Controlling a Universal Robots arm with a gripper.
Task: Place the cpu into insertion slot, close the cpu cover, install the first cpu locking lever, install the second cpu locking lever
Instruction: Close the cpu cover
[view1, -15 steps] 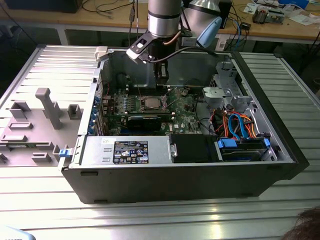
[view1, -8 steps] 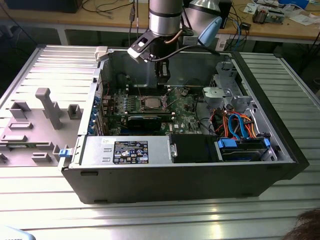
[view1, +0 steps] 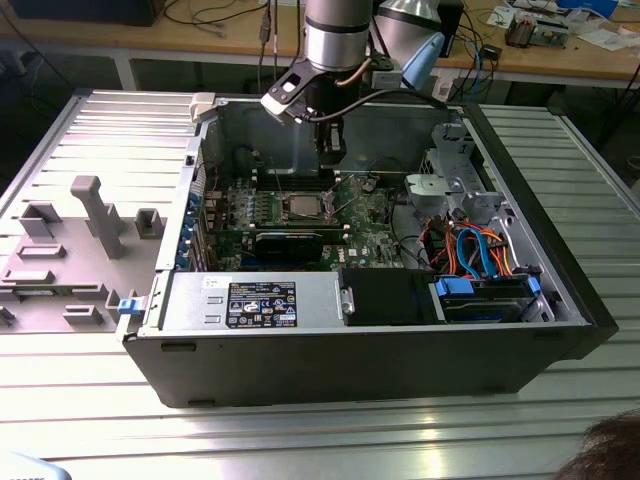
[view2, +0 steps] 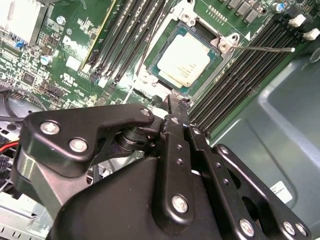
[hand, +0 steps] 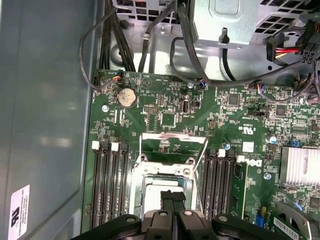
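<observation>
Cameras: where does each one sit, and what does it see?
Exterior view: away from the robot, looking down into the open computer case; the arm shows.
First wrist view: on the wrist, facing the green board; jaws show.
Second wrist view: on the wrist, looking past the shut jaws at the cpu.
Both wrist views share the cpu and jaws.

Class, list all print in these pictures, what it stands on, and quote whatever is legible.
Black label on the grey metal box: too small to read.
White sticker on the case wall: a large "RU" mark; the small print is unreadable.
Marks on the cpu: too faint to read.
The "RU" can be quoted.
</observation>
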